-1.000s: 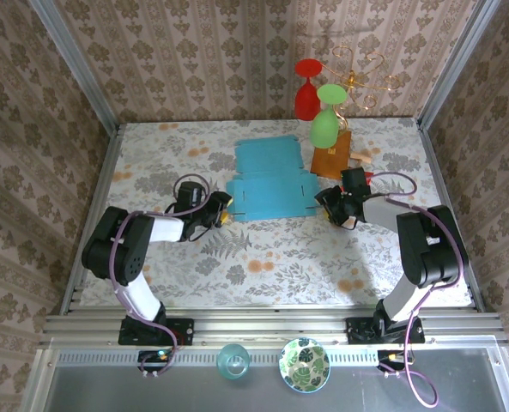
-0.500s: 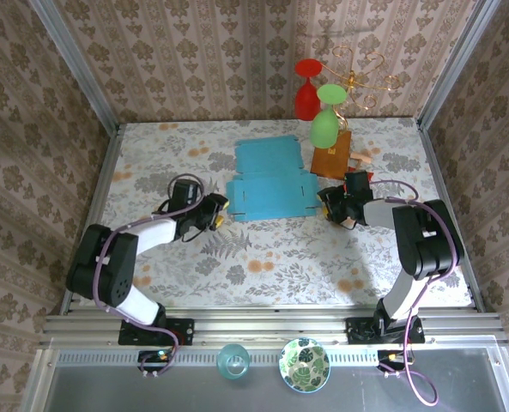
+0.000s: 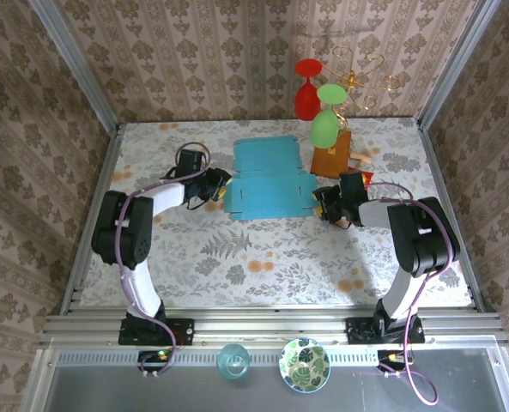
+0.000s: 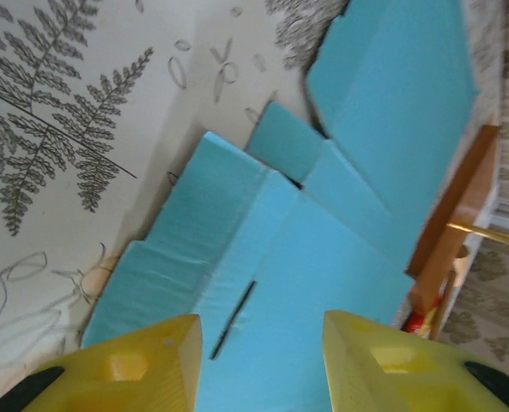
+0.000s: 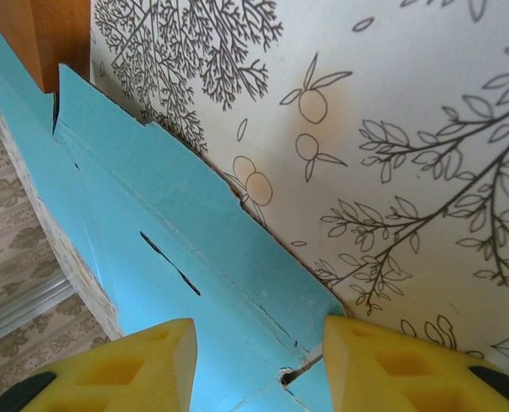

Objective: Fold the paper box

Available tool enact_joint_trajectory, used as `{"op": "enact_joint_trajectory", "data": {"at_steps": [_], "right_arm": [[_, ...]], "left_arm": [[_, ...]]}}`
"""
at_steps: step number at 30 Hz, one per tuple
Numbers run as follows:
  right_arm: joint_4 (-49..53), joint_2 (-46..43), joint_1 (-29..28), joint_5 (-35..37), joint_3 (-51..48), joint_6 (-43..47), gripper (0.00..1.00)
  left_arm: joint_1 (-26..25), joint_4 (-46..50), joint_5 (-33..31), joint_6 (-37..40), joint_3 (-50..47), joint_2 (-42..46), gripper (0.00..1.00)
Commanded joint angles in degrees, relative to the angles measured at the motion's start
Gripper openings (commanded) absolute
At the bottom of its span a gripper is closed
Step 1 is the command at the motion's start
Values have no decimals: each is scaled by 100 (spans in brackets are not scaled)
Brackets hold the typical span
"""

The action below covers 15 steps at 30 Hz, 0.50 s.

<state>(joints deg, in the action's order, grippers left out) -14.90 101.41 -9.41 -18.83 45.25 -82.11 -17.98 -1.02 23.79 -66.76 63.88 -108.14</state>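
Observation:
The paper box (image 3: 271, 178) lies flat on the table as a sky-blue cut-out sheet with flaps and creases. My left gripper (image 3: 221, 193) sits at its left edge, open, its yellow fingers (image 4: 142, 365) spread over the sheet (image 4: 323, 257) with nothing between them. My right gripper (image 3: 320, 201) sits at the sheet's right edge, open too; its yellow fingers (image 5: 391, 365) straddle a blue flap (image 5: 194, 249) near a slit and a crease.
A brown-orange upright block (image 3: 331, 158) stands just behind the sheet's right end, seen as a wooden edge (image 4: 456, 215) and a corner (image 5: 61, 34). Red and green glass-shaped objects (image 3: 316, 101) hang on a gold stand above it. A floral cloth (image 3: 263, 249) covers the table.
My left gripper has moved up and toward the sheet's left edge. My right gripper has crept slightly left, onto the right flap. The sheet has shifted slightly left.

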Motion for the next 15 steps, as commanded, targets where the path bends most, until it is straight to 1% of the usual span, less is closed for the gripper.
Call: {"op": "enact_joint_trajectory", "data": {"at_steps": [1, 5, 10, 15], "right_arm": [[-184, 189, -17, 82, -70, -259, 44], [-166, -85, -23, 154, -252, -469, 45], [365, -497, -76, 387, -298, -369, 47], [-58, -157, -75, 353, -339, -489, 48]], "left_arm": [[-66, 354, 129, 381, 211, -182, 42], [-66, 383, 89, 475, 95, -269, 42], [-57, 355, 79, 524, -100, -309, 41], [-66, 382, 86, 555, -206, -326, 41]]}}
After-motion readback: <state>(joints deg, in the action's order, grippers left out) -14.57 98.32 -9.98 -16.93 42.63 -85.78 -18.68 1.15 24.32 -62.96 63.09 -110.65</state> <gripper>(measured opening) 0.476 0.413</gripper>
